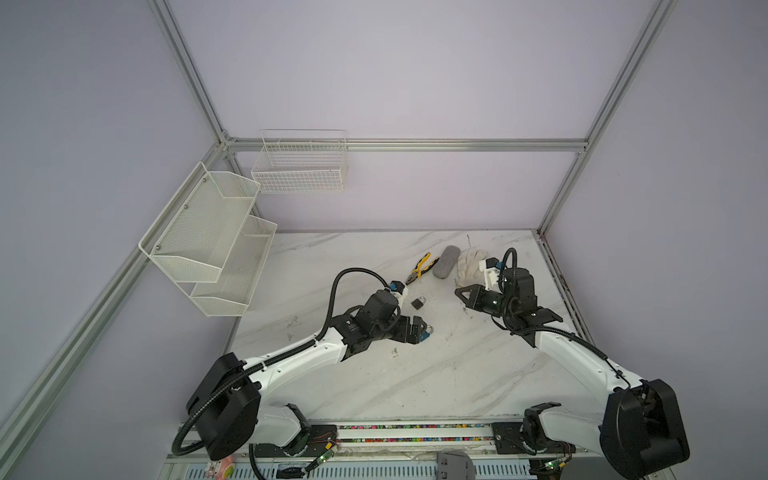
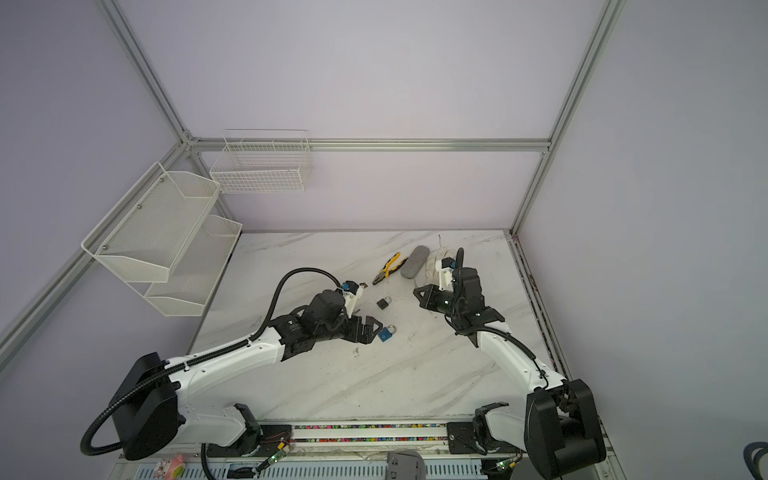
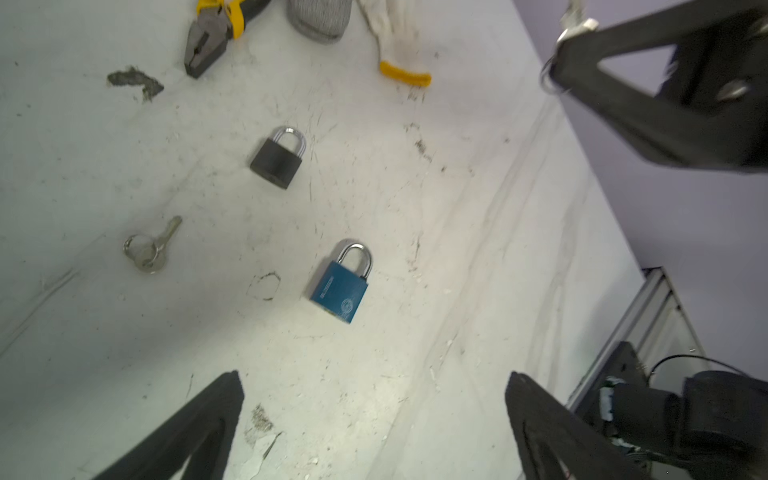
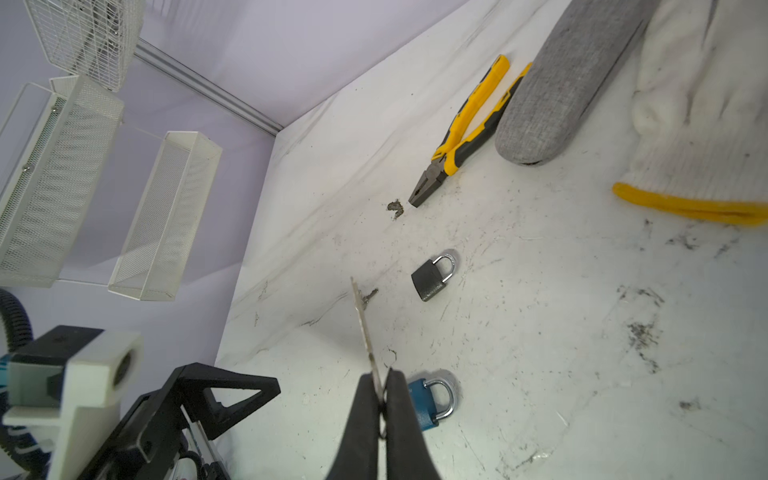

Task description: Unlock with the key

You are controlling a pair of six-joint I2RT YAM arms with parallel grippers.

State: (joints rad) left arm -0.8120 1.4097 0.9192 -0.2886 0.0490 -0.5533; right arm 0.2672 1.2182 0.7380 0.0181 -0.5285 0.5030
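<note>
A blue padlock (image 3: pixel 340 286) (image 1: pixel 426 332) (image 2: pixel 386 332) lies flat on the marble table, shackle closed, just beyond my left gripper (image 3: pixel 374 376) (image 1: pixel 417 330), which hangs open and empty over it. My right gripper (image 4: pixel 383 376) (image 1: pixel 457 292) is shut on a silver key (image 4: pixel 363 328), whose blade sticks out past the fingertips. It hovers to the right of the locks, and the blue padlock (image 4: pixel 428 401) shows partly behind its fingers. A smaller black padlock (image 3: pixel 276 160) (image 1: pixel 419 302) lies farther back. A second key on a ring (image 3: pixel 151 247) (image 4: pixel 369 296) rests on the table.
Yellow-handled pliers (image 1: pixel 422 268), a grey fabric case (image 1: pixel 446 261) and a white work glove (image 1: pixel 469 259) lie toward the back of the table. A white mesh two-tier shelf (image 1: pixel 208 241) and a wire basket (image 1: pixel 299 162) hang on the walls at left.
</note>
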